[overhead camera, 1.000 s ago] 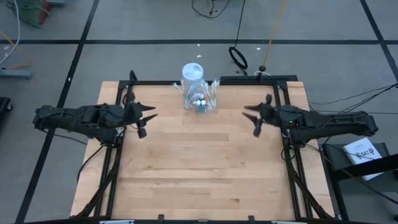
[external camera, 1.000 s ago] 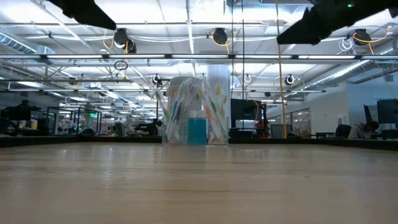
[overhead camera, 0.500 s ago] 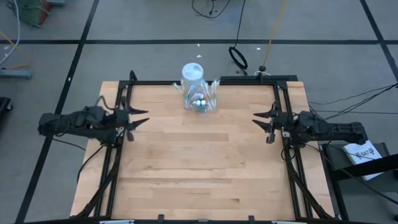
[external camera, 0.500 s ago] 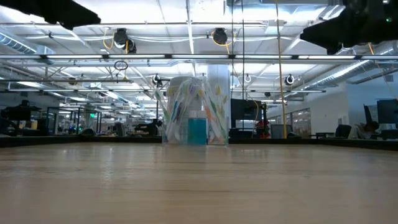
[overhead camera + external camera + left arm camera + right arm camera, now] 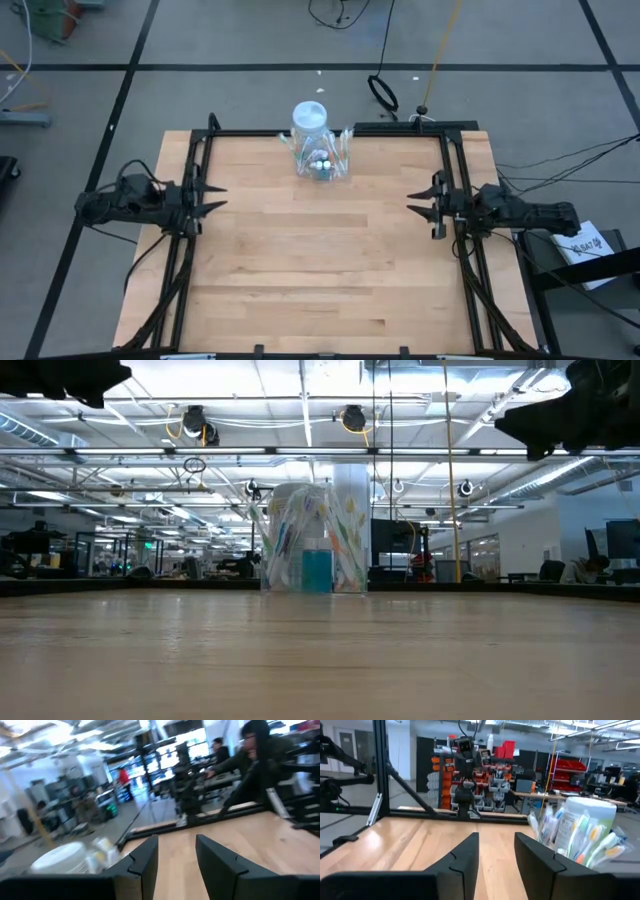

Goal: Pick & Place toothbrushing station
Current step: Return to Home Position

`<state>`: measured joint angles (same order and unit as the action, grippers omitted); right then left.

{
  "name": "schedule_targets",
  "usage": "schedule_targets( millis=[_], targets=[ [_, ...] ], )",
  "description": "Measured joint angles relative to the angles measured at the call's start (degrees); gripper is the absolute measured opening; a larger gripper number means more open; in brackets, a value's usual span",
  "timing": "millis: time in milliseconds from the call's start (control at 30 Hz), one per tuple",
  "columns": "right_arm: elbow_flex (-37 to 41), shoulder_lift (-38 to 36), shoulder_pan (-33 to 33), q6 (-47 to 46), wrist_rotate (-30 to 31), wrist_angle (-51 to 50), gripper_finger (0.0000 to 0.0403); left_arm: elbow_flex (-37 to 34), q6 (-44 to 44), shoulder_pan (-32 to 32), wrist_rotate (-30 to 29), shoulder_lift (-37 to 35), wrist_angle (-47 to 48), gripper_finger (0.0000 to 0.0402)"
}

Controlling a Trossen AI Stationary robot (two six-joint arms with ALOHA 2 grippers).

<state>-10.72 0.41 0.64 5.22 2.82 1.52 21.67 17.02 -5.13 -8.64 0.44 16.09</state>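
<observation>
Retreat was the only change in that last second: both my arms had drawn back from the middle of the table [image 5: 320, 280] toward its side edges; my left gripper [image 5: 217, 198] had come to hover over the left rail and my right gripper [image 5: 411, 202] over the right rail, each well apart from the station; in both wrist views my jaws stood spread and released, with only bare wood showing in the gap and nothing held. Nothing at the station had shifted meanwhile; the cup [image 5: 322, 165] stood at the far middle of the table, just in front of the jar [image 5: 310, 117], touching it or nearly so, I could not tell which; the toothbrushes [image 5: 343, 148] fanned upright out of the cup, and the tubes [image 5: 320, 161] stood among them with their white caps up. From table height the same cluster showed upright and undisturbed, one teal tube plain through the clear wall. No brush or tube lay loose on the wood that I could see; I judged the filling done and this withdrawal the closing move, leaving only the settling of both arms at rest; the risk seemed small, since neither arm was near the cup.
</observation>
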Motion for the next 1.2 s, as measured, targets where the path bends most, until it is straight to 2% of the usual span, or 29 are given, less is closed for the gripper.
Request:
schedule_targets(
  millis=[233, 333, 467, 633, 833, 1133, 1200],
  targets=[
    [3.30, -0.14, 0.00, -0.66, 0.02, 3.94, 0.0116, -0.82, -0.64, 0.00, 1.76, -0.13, -0.55, 0.0138],
    [4.89, -0.15, 0.00, -1.19, 0.02, 6.42, 0.0116, -3.24, -1.23, 0.00, 2.44, -0.08, -1.75, 0.0138],
    [7.50, -0.08, 0.00, -1.26, 0.05, 10.77, 0.0117, -8.40, -0.84, 0.00, 2.60, -0.12, -10.13, 0.0138],
    [7.85, 0.01, 0.00, -1.37, 0.06, 10.12, 0.0116, -15.12, -1.17, 0.07, 0.70, -0.11, -19.37, 0.0138],
    [7.97, 0.06, 0.00, -1.53, 0.06, 10.28, 0.0116, -20.76, -4.89, 0.07, 1.23, -0.08, -22.29, 0.0138],
    [8.04, 0.11, 0.00, -1.46, 0.06, 10.27, 0.0116, -20.83, -5.29, 0.07, -0.84, 1.07, -21.95, 0.0138],
    [8.04, 0.11, 0.00, -1.45, 0.07, 10.27, 0.0116, -20.83, -2.78, 0.07, -0.88, 1.06, -22.02, 0.0138]
  ],
)
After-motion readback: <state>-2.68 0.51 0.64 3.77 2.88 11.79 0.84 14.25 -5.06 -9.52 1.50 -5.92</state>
